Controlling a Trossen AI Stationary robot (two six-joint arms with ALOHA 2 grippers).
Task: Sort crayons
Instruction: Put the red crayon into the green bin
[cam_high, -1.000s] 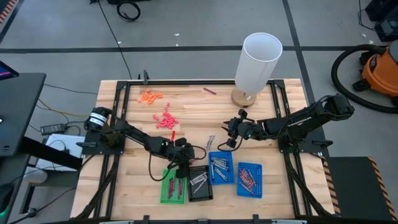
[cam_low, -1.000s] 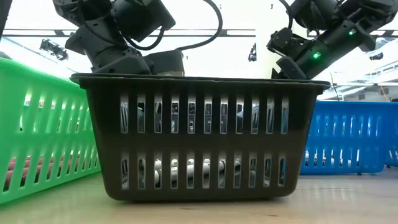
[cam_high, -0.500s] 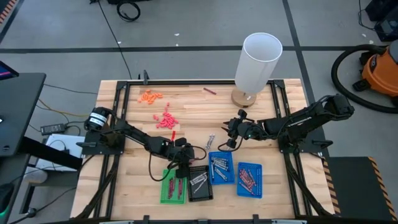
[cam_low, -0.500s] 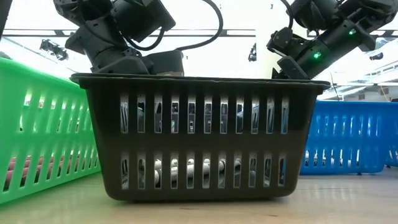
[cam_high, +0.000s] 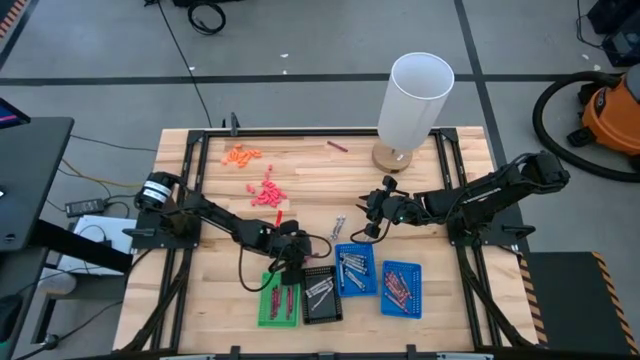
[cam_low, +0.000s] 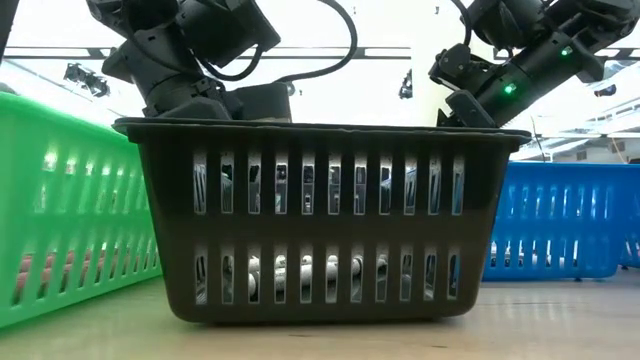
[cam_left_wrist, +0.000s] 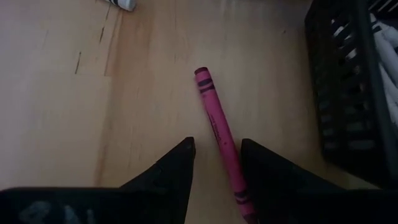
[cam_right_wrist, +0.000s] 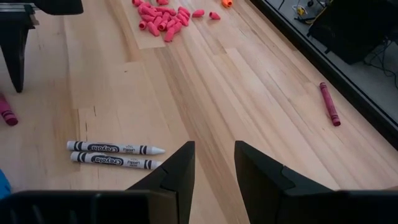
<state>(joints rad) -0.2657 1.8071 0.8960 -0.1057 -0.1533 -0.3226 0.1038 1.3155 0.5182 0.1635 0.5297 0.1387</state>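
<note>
Nothing has shifted much since the earlier frames, only your left tool (cam_left_wrist: 216, 163) edging slightly at lower centre of the high view. Its fingers stand open astride a maroon crayon (cam_left_wrist: 220, 142) lying flat on the tabletop (cam_left_wrist: 74, 93), beside the black basket (cam_left_wrist: 348, 87). You are at the grasp: lower, close, then carry. Your right tool (cam_right_wrist: 214, 163) waits open near two grey crayons (cam_right_wrist: 115, 154)

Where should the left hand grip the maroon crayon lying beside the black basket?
Grip the maroon crayon at mid-length, across its width, coming straight down. It lies flat on the table, clear of the black basket, and the left hand, fingers open, already straddles its near half.
</note>
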